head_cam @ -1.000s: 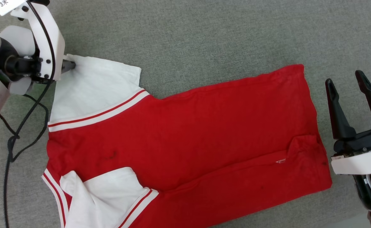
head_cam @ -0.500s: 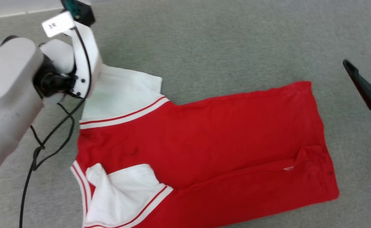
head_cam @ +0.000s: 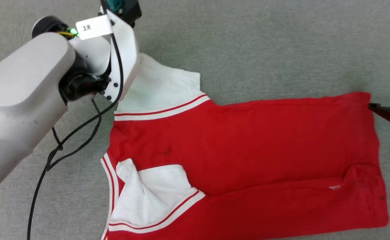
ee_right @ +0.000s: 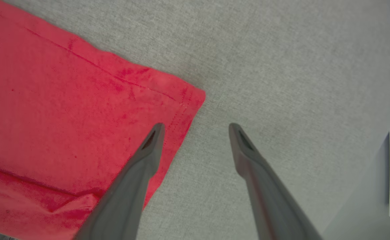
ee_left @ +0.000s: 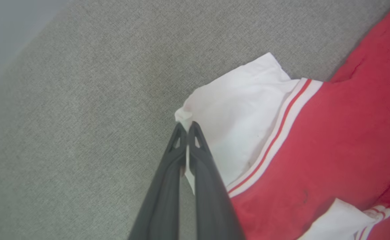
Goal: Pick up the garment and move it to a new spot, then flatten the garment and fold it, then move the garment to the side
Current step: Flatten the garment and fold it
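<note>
Since 1 second ago our right gripper (ee_right: 196, 126) reached a hem corner of the garment (head_cam: 248, 143), spread wide and empty, while our left gripper (ee_left: 187, 124) pinches its sleeve (ee_left: 234, 110).

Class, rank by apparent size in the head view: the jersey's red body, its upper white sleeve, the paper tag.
Largest: jersey's red body.
Then: upper white sleeve.
Smallest: paper tag, despite sitting nearer the camera.

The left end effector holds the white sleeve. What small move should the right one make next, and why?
Probably lower the open right end effector and close it on the hem corner of the thin red jersey shirt with white sleeves. Its fingers straddle that edge, and the left end effector is shut on a sleeve corner.
</note>
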Motion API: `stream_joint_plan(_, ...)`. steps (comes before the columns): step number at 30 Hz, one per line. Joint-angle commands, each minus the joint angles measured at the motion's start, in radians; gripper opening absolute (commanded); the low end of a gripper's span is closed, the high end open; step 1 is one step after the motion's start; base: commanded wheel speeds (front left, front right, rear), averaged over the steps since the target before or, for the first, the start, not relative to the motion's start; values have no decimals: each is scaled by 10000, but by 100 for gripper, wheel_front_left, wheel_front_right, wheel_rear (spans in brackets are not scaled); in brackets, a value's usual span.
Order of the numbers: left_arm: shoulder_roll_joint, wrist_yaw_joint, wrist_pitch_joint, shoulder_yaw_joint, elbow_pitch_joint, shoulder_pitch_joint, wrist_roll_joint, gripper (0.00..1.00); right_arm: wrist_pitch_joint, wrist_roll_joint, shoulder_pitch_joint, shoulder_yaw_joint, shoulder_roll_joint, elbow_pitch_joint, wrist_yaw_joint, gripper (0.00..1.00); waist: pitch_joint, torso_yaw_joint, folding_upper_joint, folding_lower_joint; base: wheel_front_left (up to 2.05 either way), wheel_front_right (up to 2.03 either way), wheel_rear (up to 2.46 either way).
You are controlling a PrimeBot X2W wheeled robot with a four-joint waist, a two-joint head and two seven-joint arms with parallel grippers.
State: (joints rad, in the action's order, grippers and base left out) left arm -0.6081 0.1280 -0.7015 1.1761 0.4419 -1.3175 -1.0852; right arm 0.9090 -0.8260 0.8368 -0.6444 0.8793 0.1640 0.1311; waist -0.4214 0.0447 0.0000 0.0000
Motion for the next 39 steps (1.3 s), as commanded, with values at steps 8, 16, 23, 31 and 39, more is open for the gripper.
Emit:
stream_joint_plan(8,52,9,189,210,-507,-437,170,0,-335,-240,94,-1313,-756,1546,-4,100,-641,-442,0,0,0,0,0)
stream_joint_plan(16,-184,9,466,405,-481,-198,2,0,-1331,-732,382,-2080,-823,1913,7,0,-294,-254,0,0,0,0,0)
stream_joint_plan(23,-405,10,1086,597,-716,486,-321,0,-2801,-1076,350,-2462,-512,1877,-7,0,981,-253,0,0,0,0,0)
stream_joint_plan(31,-1223,9,1710,800,-1968,2079,-627,0,-4317,-1685,-887,-2898,194,1397,-7,0,2440,-379,0,0,0,0,0)
stream_joint_plan(39,-2237,-722,2184,922,-3710,4077,-800,0,-5234,-2056,-2482,-2979,782,956,-7,0,3254,-491,0,0,0,0,0)
